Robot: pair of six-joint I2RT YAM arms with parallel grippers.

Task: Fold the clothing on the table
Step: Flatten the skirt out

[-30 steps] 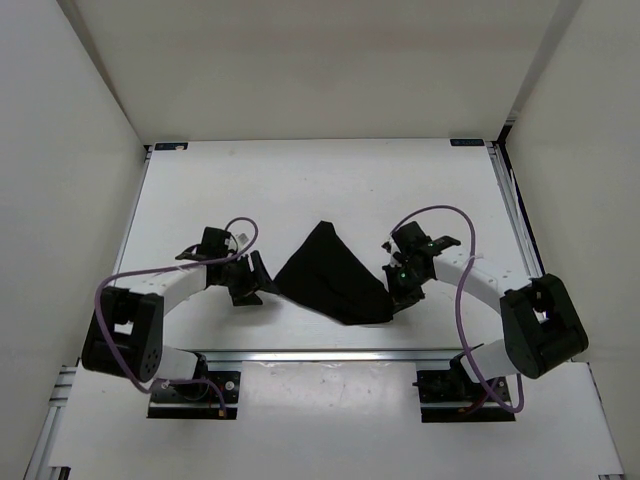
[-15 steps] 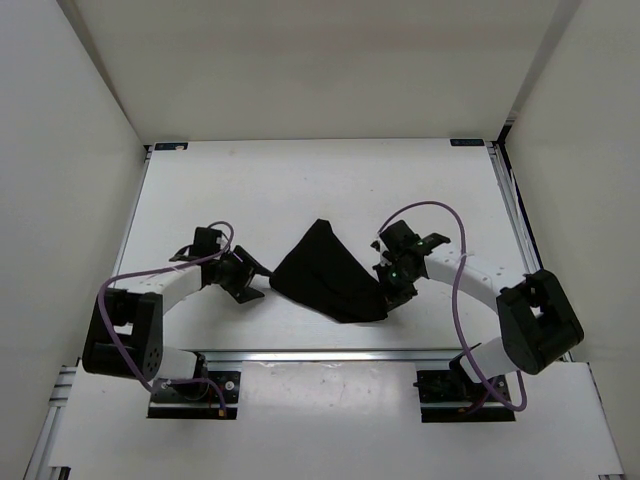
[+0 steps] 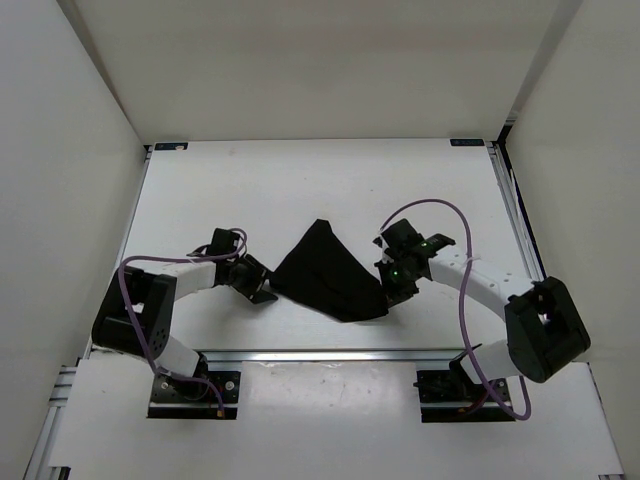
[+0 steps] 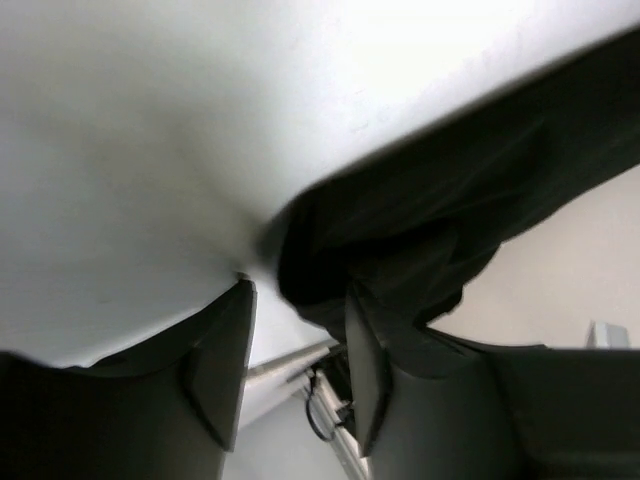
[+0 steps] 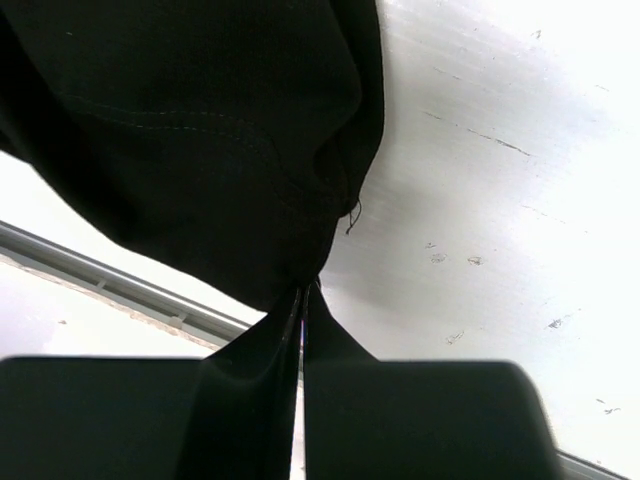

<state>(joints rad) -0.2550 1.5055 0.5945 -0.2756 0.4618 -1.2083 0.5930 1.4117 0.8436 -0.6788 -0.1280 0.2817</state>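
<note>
Slippage risk: right gripper (image 5: 302, 292) pinches only a thin corner of black garment (image 3: 330, 278) at centre frame; left gripper (image 4: 298, 300), jaws apart, may miss its edge.

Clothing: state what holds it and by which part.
The right pincer is shut on a bunched edge of the clothing at its right side. The left pincer stands open around its left corner, not gripping.

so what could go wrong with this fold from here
The right gripper pinches only a thin edge of the clothing, so a pull could slip the fabric free. The left gripper stands open around a bunched corner; closing there, it may catch several layers or miss the edge, which would likely leave the fold uneven.
</note>
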